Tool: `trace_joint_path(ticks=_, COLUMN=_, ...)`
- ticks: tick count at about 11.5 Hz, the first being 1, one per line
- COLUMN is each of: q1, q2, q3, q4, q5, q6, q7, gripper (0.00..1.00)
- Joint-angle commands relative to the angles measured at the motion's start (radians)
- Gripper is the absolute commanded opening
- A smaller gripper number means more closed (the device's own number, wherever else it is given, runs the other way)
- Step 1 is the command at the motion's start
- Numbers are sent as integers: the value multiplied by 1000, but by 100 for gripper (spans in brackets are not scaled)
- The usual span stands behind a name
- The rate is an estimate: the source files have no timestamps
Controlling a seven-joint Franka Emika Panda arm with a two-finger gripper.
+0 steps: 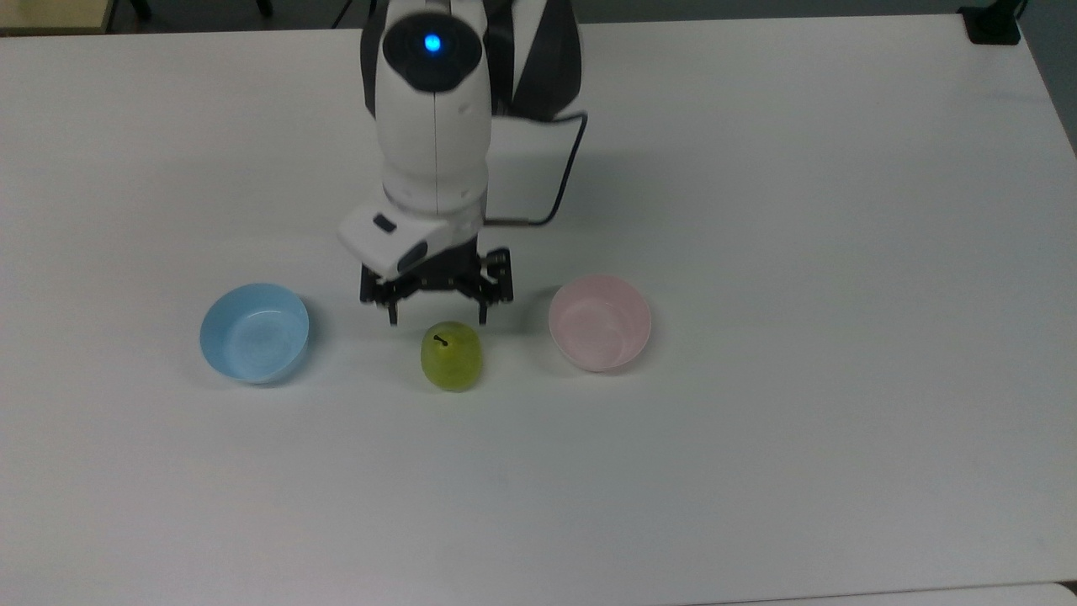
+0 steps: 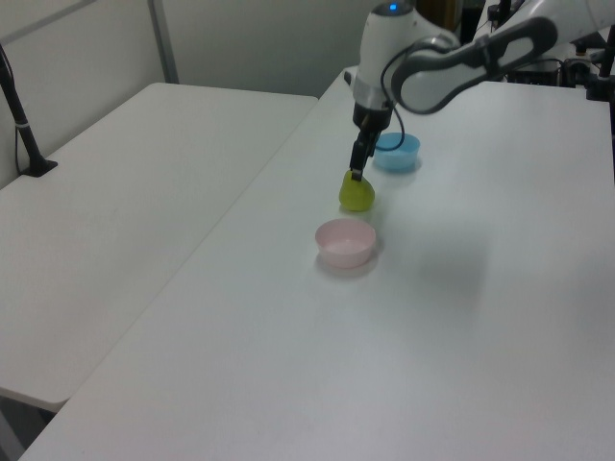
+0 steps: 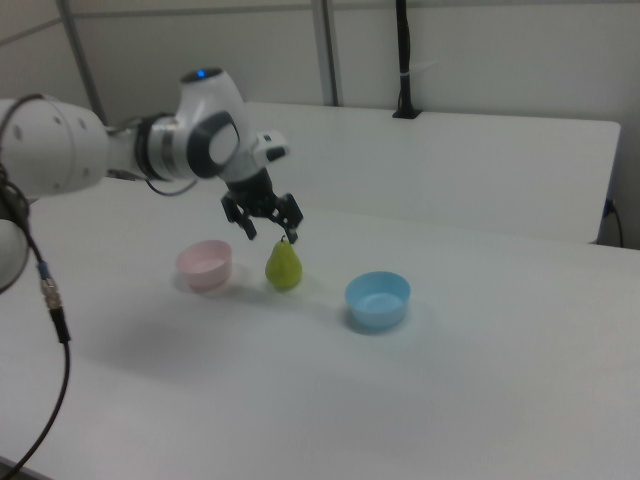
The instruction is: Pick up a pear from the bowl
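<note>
The pear (image 1: 452,357) stands upright on the tabletop (image 1: 757,438), stem up, long axis vertical, between the pink bowl (image 1: 599,322) and light blue bowl (image 1: 254,332). The pincer (image 1: 436,316) hangs above it, fingers apart, holding nothing.

Two white tables (image 2: 125,221) meet before a pale, perhaps panelled wall (image 3: 480,50).

Arm (image 1: 433,126) wearing glossy white shell, rounded segments, dark grey bands showing at joints. Blue light glowing inside round black cap on top of wrist housing. White angled flange block sitting below wrist, carrying two small dark oval insets. Black cable (image 1: 565,181) looping out from arm's side, ending in thin metal plug. Gripper (image 1: 436,318) showing black, skeletal linkage frame, two slim dark fingers.
</note>
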Motion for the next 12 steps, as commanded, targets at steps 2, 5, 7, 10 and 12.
trace_joint_path(ticks=2, q1=17, q2=-241, q3=8, q4=-43, q5=0, q6=-279, q7=72, gripper=100)
trace_joint_path(ticks=5, q1=16, q2=-335, q3=8, q4=-43, q5=44, q6=-406, q7=75, gripper=100)
trace_joint_path(ticks=7, q1=16, q2=-388, q3=5, q4=-45, q5=66, q6=-496, q7=75, gripper=100)
trace_joint_path(ticks=10, q1=13, q2=-425, q3=2, q4=-46, q5=66, q6=-538, q7=72, gripper=100)
trace_joint_path(ticks=12, q1=9, q2=-425, q3=2, q4=-45, q5=66, q6=-541, q7=69, gripper=100)
